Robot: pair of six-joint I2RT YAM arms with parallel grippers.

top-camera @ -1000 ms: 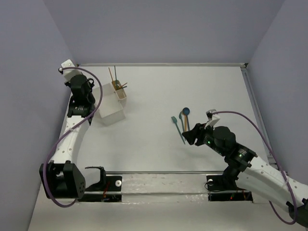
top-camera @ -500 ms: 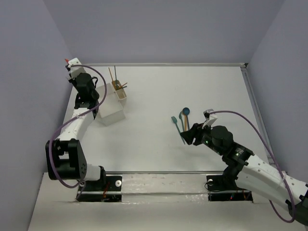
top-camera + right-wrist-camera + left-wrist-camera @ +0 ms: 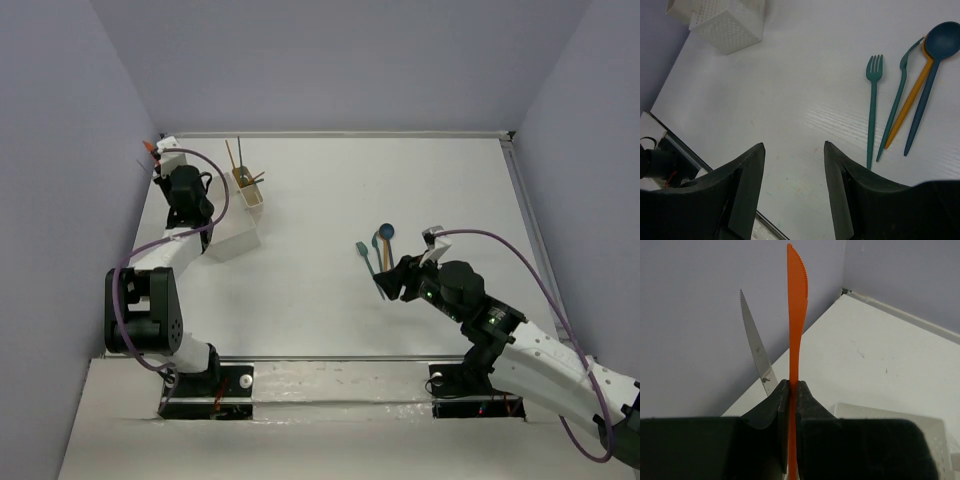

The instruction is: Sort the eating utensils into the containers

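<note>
We log the left gripper (image 3: 792,390) clamped on an orange knife (image 3: 796,315), blade upright, just off the far-left side of the white container (image 3: 228,228). Thin sticks (image 3: 243,172), some orange, stand in the container's narrow far-end compartment. The right gripper (image 3: 792,152) hangs with fingers apart and nothing between them, well right of the container. A teal fork (image 3: 872,105), a second teal piece (image 3: 896,107), an orange piece (image 3: 905,117) and a teal spoon (image 3: 935,60) lie side by side, also well right of the container.
</note>
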